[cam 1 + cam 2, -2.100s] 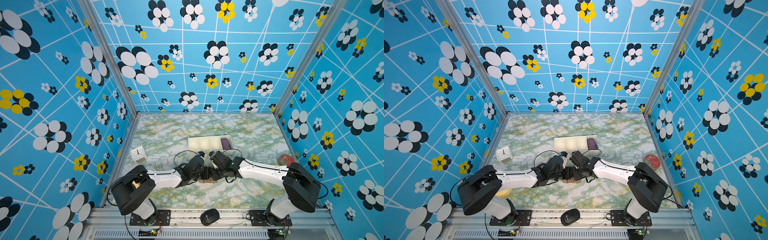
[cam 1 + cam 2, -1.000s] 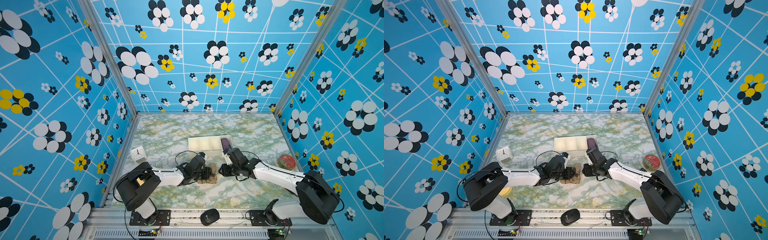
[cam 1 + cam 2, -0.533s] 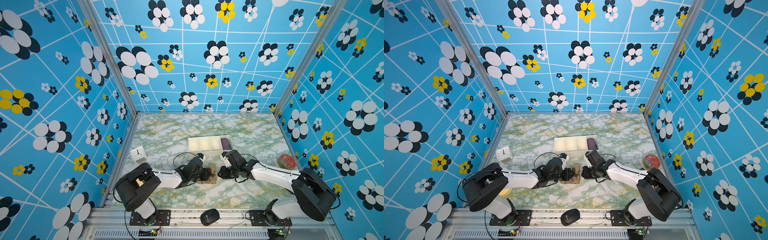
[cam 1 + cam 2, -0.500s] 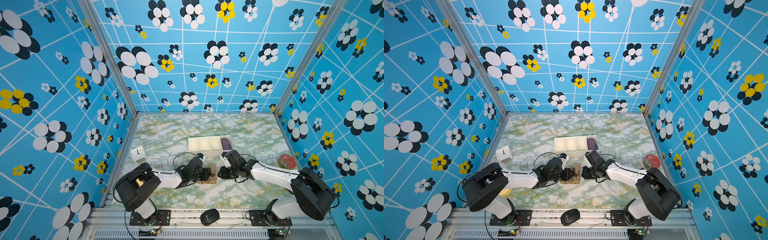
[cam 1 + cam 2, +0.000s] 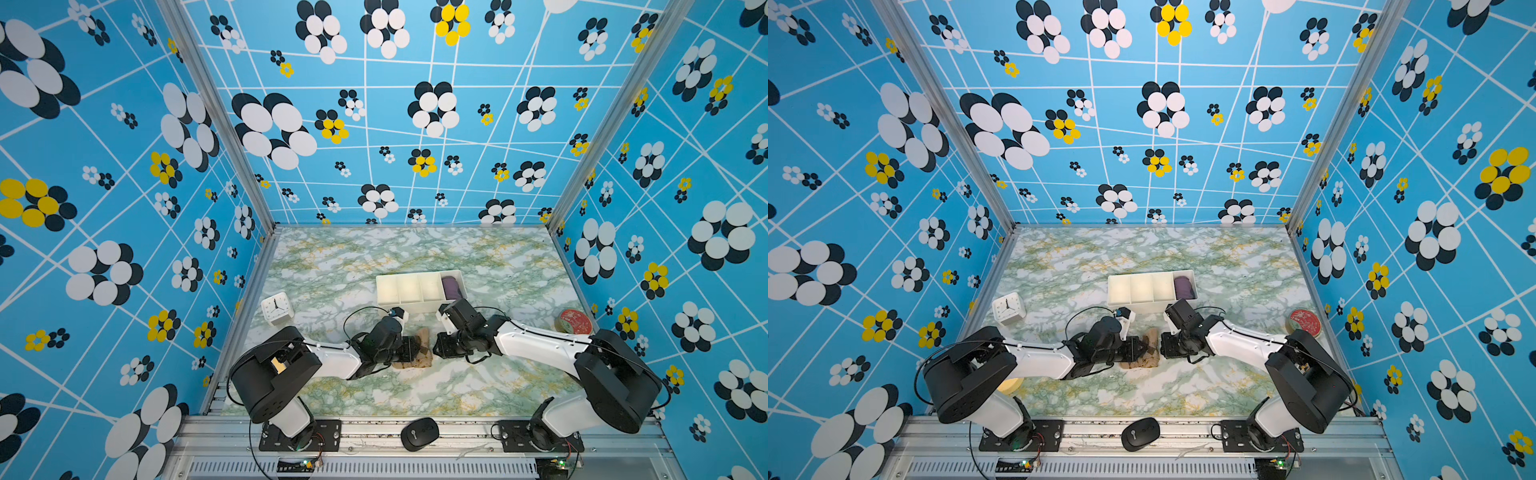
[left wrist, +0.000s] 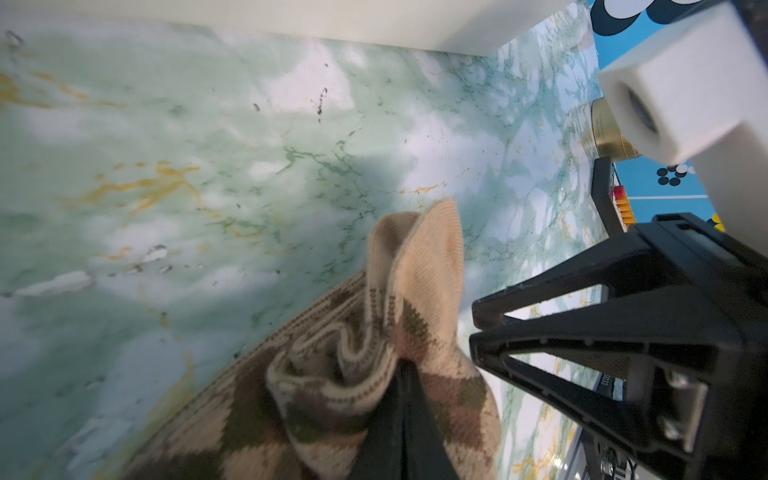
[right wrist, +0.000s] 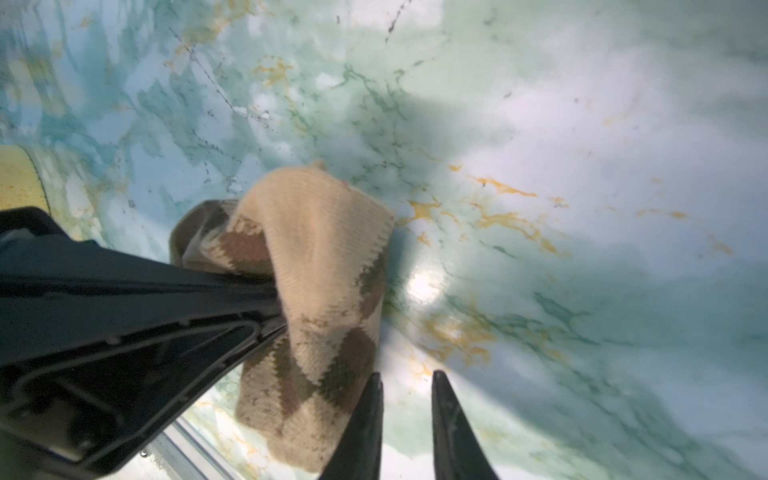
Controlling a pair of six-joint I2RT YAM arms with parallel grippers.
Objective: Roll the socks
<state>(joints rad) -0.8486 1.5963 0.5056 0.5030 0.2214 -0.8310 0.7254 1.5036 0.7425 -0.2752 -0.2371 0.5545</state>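
Observation:
The socks are tan knit with brown argyle diamonds and lie bunched on the marble table near the front middle, also seen in a top view. My left gripper is shut on the socks, with fabric folded around its closed tips, and one end stands up. My right gripper sits just right of the bundle. In the right wrist view its jaws are open a narrow gap with only table between them, and one finger is beside the socks.
A white compartment tray stands behind the grippers, with a purple fabric bundle in its right end. A white clock sits at the left, a red-lidded tin at the right, and a black mouse on the front rail.
My right gripper has shifted slightly at the socks' right side. My left gripper has stayed shut on the socks, hardly moving.

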